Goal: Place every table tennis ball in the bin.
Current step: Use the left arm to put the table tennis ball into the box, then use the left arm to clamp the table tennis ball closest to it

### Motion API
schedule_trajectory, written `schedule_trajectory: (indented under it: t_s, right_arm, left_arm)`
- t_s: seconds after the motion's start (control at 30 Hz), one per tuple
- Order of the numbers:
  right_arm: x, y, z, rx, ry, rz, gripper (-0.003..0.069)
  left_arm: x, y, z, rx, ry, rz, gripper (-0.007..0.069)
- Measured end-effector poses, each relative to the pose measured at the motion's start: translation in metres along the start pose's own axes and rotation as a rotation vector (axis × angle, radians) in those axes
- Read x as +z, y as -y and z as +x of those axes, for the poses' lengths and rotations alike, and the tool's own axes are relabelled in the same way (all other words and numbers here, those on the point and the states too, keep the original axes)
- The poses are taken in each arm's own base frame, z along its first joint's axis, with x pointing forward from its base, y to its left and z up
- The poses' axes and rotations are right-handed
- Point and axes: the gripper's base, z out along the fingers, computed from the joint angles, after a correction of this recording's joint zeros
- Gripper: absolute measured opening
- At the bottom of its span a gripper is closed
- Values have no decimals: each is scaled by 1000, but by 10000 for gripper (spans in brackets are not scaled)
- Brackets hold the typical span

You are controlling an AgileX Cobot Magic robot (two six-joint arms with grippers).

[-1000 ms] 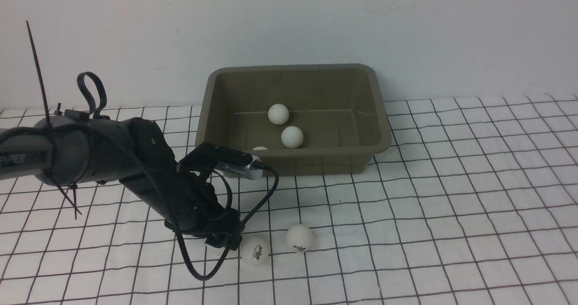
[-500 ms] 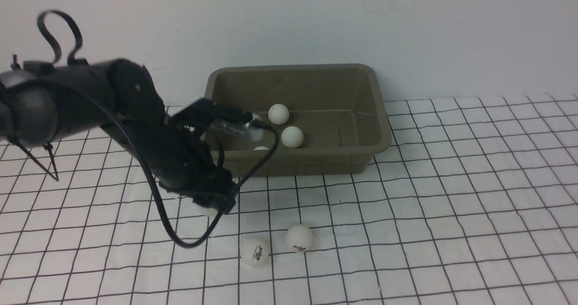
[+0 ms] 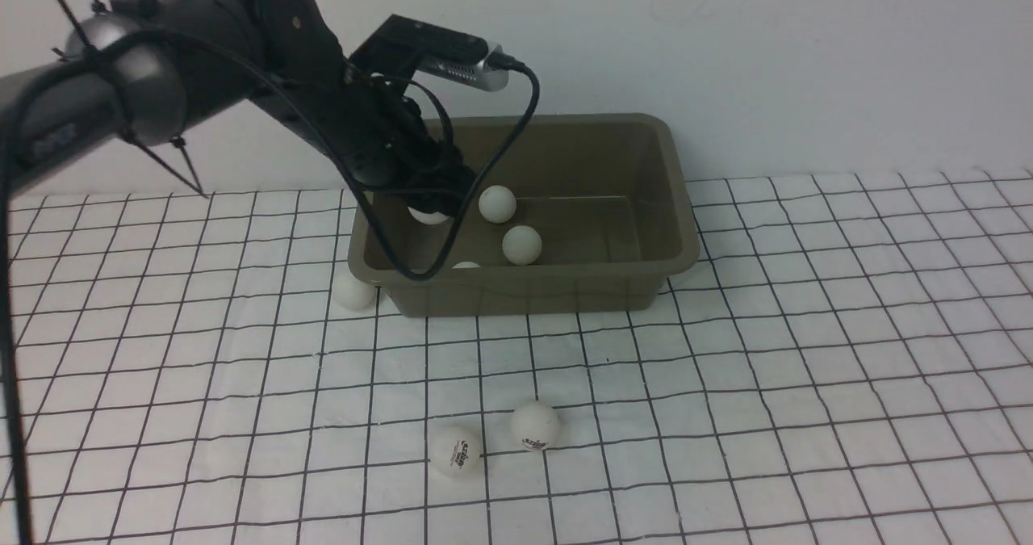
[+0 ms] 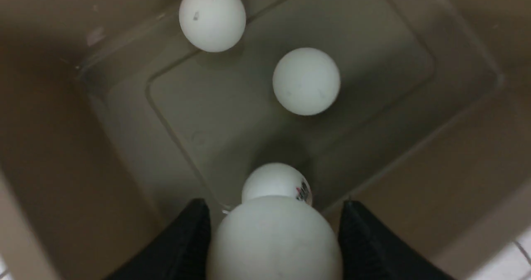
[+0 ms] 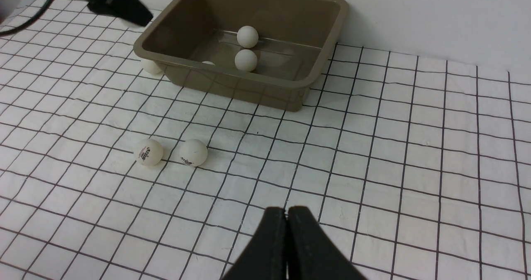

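My left gripper (image 3: 429,206) hangs over the left part of the olive-grey bin (image 3: 524,119), shut on a white table tennis ball (image 4: 274,238). Below it, on the bin floor (image 4: 232,118), lie three balls: a plain one (image 3: 497,203), a second plain one (image 3: 522,245), and one with a logo (image 4: 276,182) half hidden behind the front wall. Two logo balls (image 3: 456,451) (image 3: 534,425) rest on the cloth near the front. Another ball (image 3: 355,293) sits against the bin's front left corner. My right gripper (image 5: 287,211) is shut and empty, high over the cloth.
A white cloth with a black grid (image 3: 807,367) covers the table. A white wall (image 3: 726,44) stands right behind the bin. The left arm's cable (image 3: 403,262) loops down over the bin's left front rim.
The left arm has risen from the cloth near the front balls and swung back over the bin, carrying a ball. The ball by the bin's corner has come into view.
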Motion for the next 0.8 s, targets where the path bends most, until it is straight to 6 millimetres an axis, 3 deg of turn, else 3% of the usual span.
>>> schedule_trajectory:
  t_s: [0.1, 0.5, 0.6, 0.63, 0.8]
  right_arm:
    - [0, 0, 0, -2, 0, 0, -7]
    - [0, -1, 0, 0, 2, -7, -7]
    - [0, -1, 0, 0, 2, -8, -7]
    - [0, -1, 0, 0, 2, -8, -7]
    - [0, 0, 0, -16, -1, -1, -7]
  left_arm:
    - [31, -7, -3, -3, -37, 9, 353]
    - [47, -13, -14, 8, -36, 11, 458]
    - [34, -11, -22, 43, -78, 17, 469]
    - [14, -7, -26, 61, -173, 43, 469]
    - [-29, 2, -34, 49, -172, 48, 469]
